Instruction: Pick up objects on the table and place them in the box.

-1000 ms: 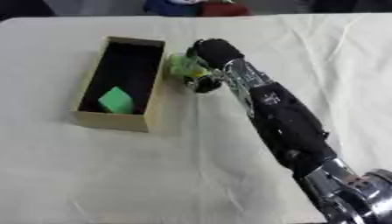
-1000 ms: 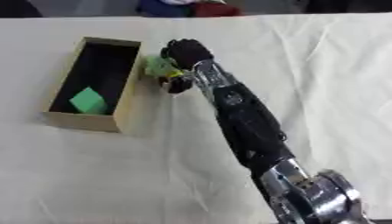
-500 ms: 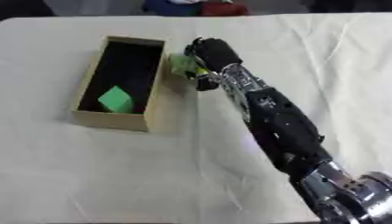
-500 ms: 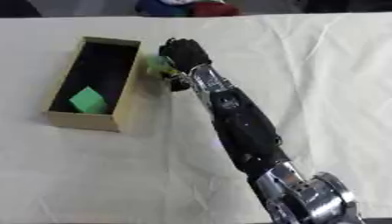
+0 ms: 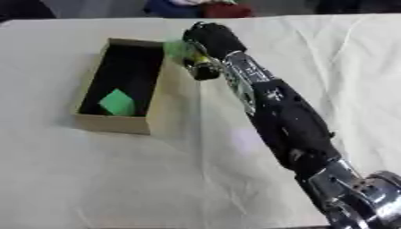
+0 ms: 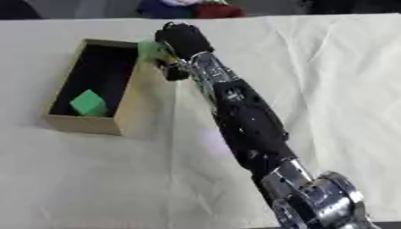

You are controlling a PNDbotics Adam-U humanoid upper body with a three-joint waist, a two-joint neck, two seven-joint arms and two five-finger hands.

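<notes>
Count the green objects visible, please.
2. One green block lies inside the box; one green object is held by the right hand at the box's far corner. Others may be hidden.

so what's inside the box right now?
One green block lies on the dark floor of the box, toward its near end. The right hand holds a second green piece at the far right rim; the corner beneath is hidden.
</notes>
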